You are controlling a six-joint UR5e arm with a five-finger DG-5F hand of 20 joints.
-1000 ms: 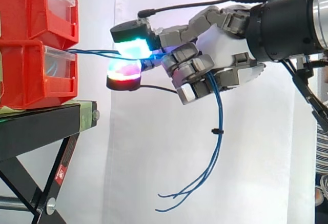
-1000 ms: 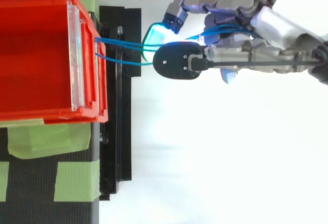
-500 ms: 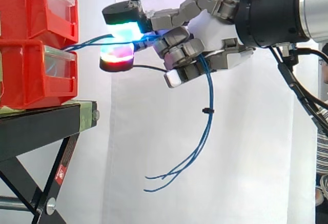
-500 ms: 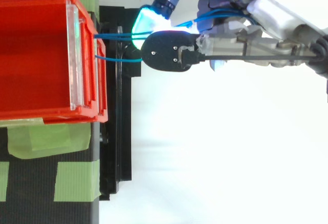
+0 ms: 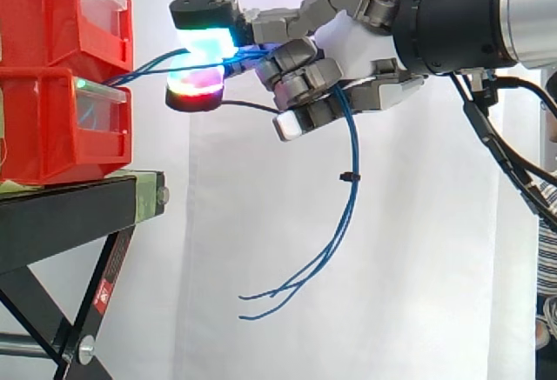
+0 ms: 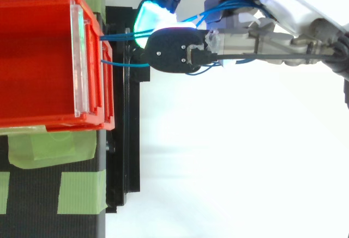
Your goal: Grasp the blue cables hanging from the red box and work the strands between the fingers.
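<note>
Pinching cables (image 5: pixel 354 145) between glowing pads (image 5: pixel 207 48), hand (image 5: pixel 365 45) sits just right of box (image 6: pixel 43 58) in side view. Strands run near-level from box front to pads, thread through curled fingers, then droop below box height. Working motion likely follows that level run.

Thin blue cables (image 5: pixel 354 145) are stretching from the front of the red box (image 6: pixel 38 58), passing between the curled fingers (image 5: pixel 305 80), then hanging loose, bound by a black tie (image 5: pixel 345 176), ends splaying.
</note>
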